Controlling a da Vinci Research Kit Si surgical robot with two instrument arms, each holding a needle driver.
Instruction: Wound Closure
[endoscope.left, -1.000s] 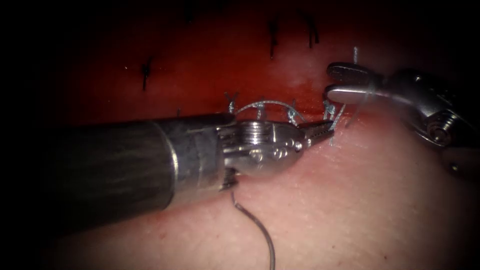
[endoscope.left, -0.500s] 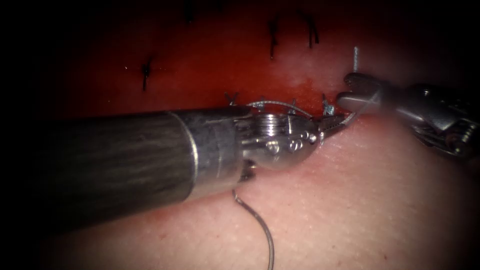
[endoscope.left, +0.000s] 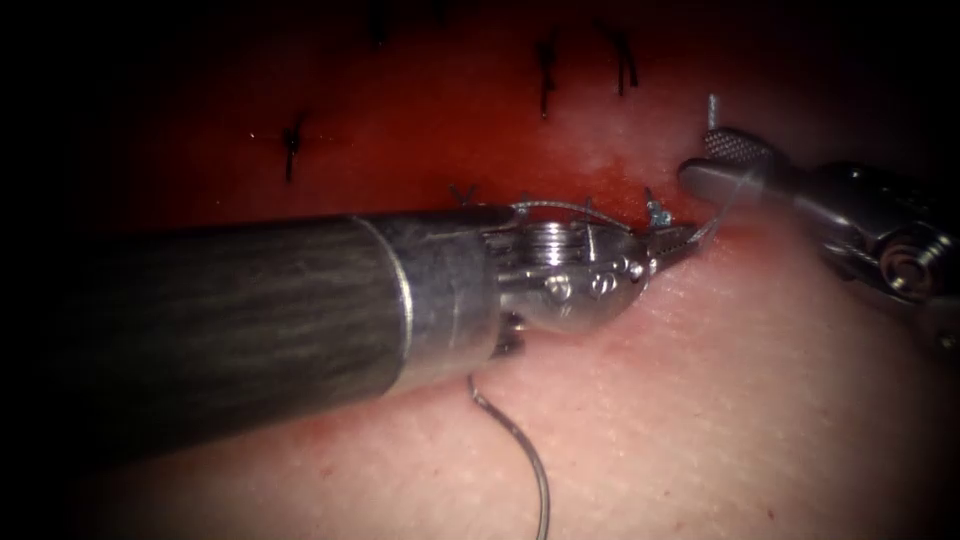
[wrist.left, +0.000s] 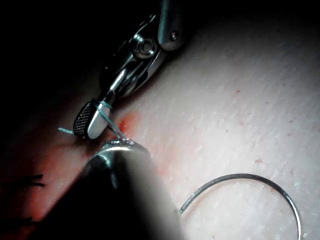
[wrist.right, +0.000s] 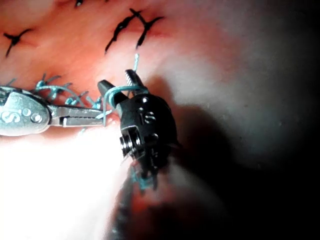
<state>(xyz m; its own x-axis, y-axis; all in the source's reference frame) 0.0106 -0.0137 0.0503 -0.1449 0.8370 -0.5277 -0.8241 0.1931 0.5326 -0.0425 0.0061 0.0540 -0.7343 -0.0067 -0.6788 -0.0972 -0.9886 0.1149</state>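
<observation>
My left tool (endoscope.left: 672, 243) is clenched on the thread (endoscope.left: 712, 222) at the cut's right end; right tool (endoscope.left: 722, 165) gapes, thread looped round it. Needle (endoscope.left: 520, 450) lies free on tissue (endoscope.left: 720, 400), below the cut. Looks like knot-tying, so I'd judge the nxt move needs steady tension w/o slipping the wrap.

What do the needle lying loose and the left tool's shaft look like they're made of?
The needle, lying free on the tissue with neither gripper holding it, looks like polished steel: thin, grey, with glints along its curve. The left tool's shaft looks like a dark streaked composite with a matte finish, ending in a bright metal collar; the material itself is uncertain.
</observation>
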